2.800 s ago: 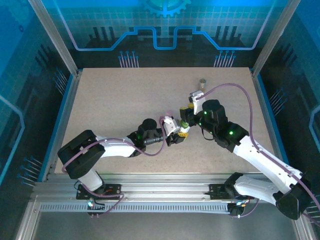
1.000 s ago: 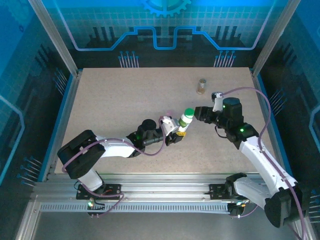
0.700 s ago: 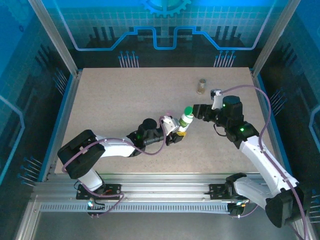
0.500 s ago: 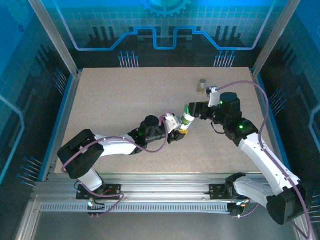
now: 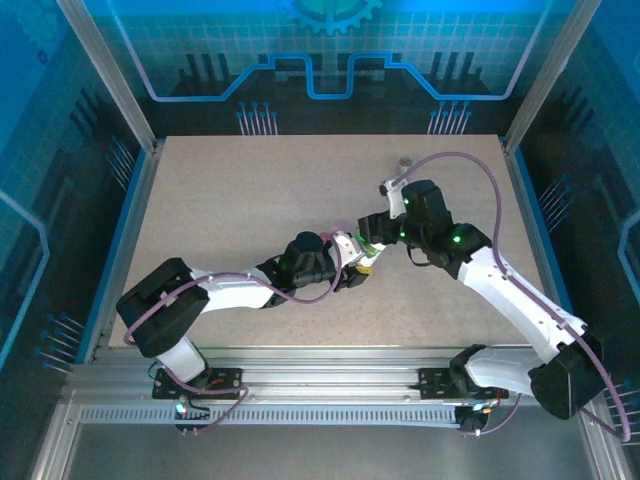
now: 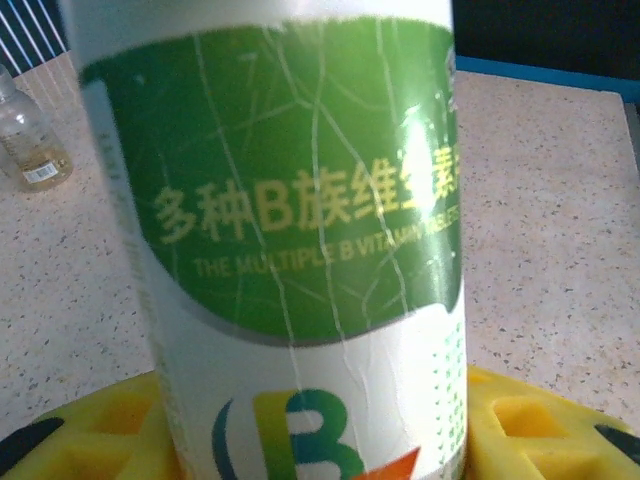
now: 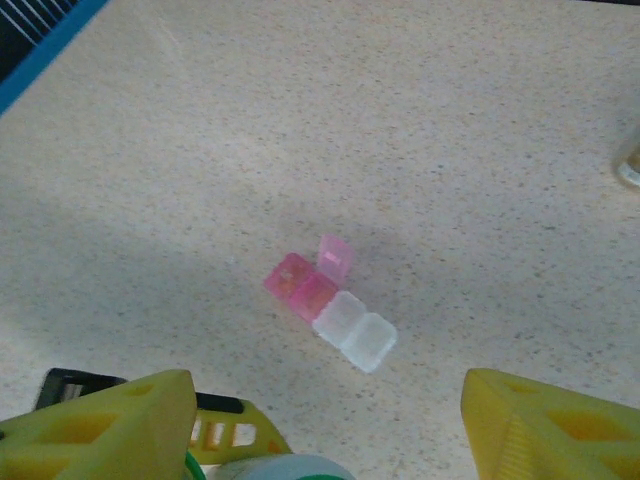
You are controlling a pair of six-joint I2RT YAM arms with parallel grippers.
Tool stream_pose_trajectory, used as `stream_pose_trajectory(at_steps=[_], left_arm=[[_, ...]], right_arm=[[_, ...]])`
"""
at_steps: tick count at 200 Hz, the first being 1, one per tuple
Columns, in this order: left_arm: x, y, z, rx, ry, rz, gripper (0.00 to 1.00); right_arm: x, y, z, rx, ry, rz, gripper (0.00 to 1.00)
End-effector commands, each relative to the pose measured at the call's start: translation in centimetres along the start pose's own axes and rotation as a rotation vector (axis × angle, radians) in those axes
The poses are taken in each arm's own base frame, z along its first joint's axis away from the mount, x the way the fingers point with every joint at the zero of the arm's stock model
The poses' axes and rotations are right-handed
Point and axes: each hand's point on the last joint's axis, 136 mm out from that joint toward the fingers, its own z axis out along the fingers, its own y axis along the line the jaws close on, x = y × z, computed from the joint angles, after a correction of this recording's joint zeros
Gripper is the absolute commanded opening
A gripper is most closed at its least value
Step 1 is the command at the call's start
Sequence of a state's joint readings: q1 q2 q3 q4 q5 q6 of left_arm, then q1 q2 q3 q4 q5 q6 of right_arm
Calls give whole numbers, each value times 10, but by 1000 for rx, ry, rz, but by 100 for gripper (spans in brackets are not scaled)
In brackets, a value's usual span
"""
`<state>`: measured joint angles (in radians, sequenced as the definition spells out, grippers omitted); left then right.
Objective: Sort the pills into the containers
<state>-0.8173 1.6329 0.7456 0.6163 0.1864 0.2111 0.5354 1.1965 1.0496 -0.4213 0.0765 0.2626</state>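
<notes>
Standing upright between the yellow fingers [image 6: 540,425] of the left gripper [image 5: 357,262], the white bottle [image 6: 300,240] is clamped at its lower body. Its green label with yellow lettering faces the left wrist camera. From above, the bottle sits near the middle of the table [image 5: 230,200], a little toward 3 o'clock from the centre, at the spot where the two arms meet.

The right gripper [image 7: 325,400] hangs directly over the bottle's top with its jaws spread wide. One yellow finger stands at 9 o'clock of the top and the other well off at 3 o'clock, with a clear gap on that side. The top itself is cut off at the 6 o'clock edge of the right wrist view, so whether the cap is seated cannot be told.

A small amber bottle [image 6: 30,140] stands on the table at about 1 o'clock from the white bottle, well apart from it.

Beyond the right gripper's fingers, toward 12 o'clock in its view, lies a strip pill box [image 7: 330,305]. It has two pink cells, one with its lid lifted, and two clear cells.
</notes>
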Motion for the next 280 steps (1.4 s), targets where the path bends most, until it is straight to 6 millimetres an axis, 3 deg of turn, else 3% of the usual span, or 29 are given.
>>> stream_pose_trajectory(at_steps=[1, 22, 56, 142, 232, 247, 254, 280], left_arm=[[-40, 3, -2, -22, -124, 52, 0], [-39, 1, -2, -16, -123, 51, 0], [-25, 0, -3, -20, -107, 50, 0], [-12, 2, -22, -61, -70, 51, 0], [14, 17, -46, -172, 77, -5, 0], [21, 22, -48, -185, 121, -29, 0], [24, 25, -50, -193, 142, -44, 0], [33, 32, -57, -198, 187, -99, 0]], right_arm=[[26, -4, 5, 74, 105, -103, 72], [21, -3, 2, 69, 71, -100, 72], [-3, 3, -11, -8, -14, -46, 73], [-35, -22, -27, -94, -125, 132, 73], [-13, -60, -27, 21, -161, 149, 71], [-11, -57, -32, 11, -189, 147, 70], [0, -57, -30, 3, -183, 152, 70], [11, -45, -37, -68, -278, 133, 69]])
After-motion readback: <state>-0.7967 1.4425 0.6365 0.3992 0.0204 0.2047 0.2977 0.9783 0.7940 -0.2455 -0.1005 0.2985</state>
